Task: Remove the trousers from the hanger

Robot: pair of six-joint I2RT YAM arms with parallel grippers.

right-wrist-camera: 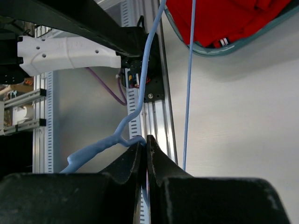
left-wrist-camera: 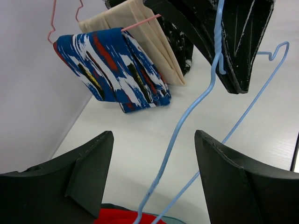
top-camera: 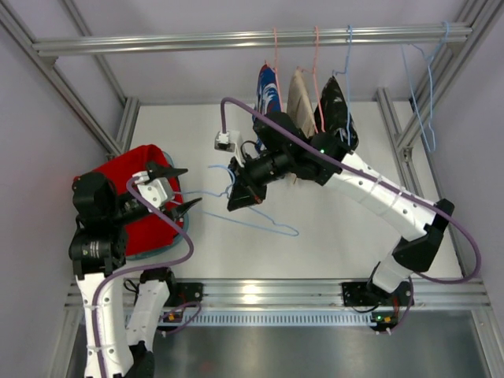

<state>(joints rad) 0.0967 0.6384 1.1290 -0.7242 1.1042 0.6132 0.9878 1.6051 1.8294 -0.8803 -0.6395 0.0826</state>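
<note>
**Bare hanger pinched, black pair up on the rail**

The blue hanger (top-camera: pixel 264 219) was pinched at its neck by the closed right gripper (top-camera: pixel 240 193), no cloth on the wire, its long bar slanted from left to near-right. The left gripper (top-camera: pixel 189 187) was spread wide with nothing held, and the hanger's left end was passed between its fingers. The red trousers (top-camera: pixel 122 167) were heaped in the basket (top-camera: pixel 178 236) at the left, right under it. The black trousers (top-camera: pixel 337 106) were hung from the far rail (top-camera: pixel 197 41), just behind the right arm, so that arm was probably the better placed.
</note>
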